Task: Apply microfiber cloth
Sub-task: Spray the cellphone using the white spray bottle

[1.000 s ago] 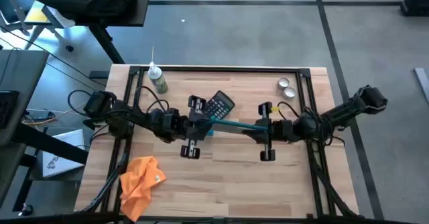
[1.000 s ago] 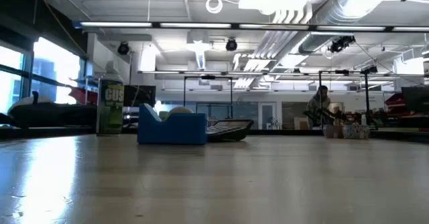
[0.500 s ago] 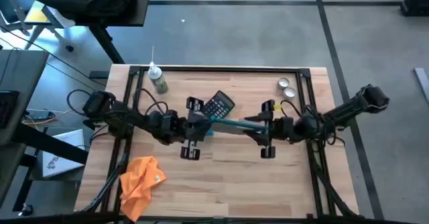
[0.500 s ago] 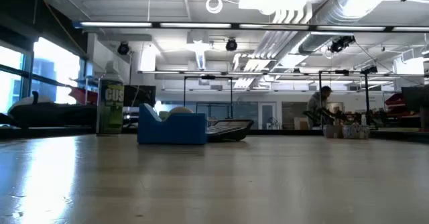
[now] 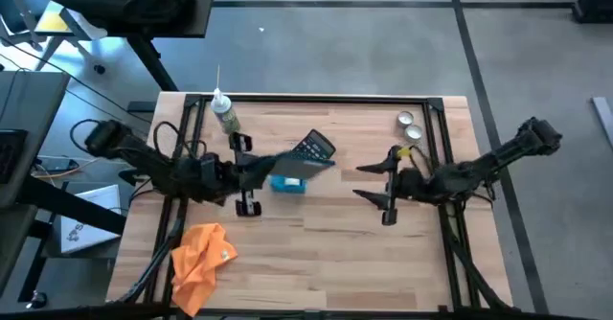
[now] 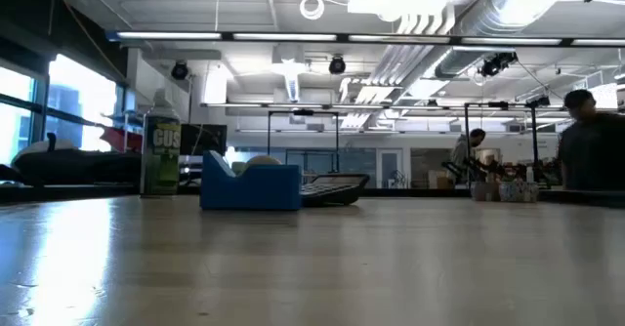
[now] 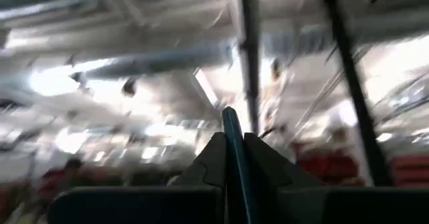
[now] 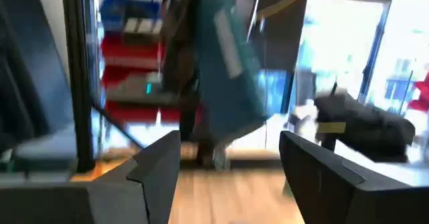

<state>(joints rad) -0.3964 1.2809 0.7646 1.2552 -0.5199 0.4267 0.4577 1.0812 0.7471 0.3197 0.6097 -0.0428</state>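
Left gripper [image 5: 287, 163] pinches a thin teal strip; right gripper [image 5: 369, 180] hangs spread and empty.
Microfiber cloth [image 5: 199, 253] lies crumpled near-left, soft, light; probably best pinched on a raised fold.

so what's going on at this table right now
Two robot arms are working over a wooden table. The left pincer is shut on a thin teal strip, held above the small blue box near the black calculator. The right pincer is open and holds nothing. The orange microfiber cloth lies untouched at the table's near left corner, so no wiping has begun. A green bottle stands at the back.
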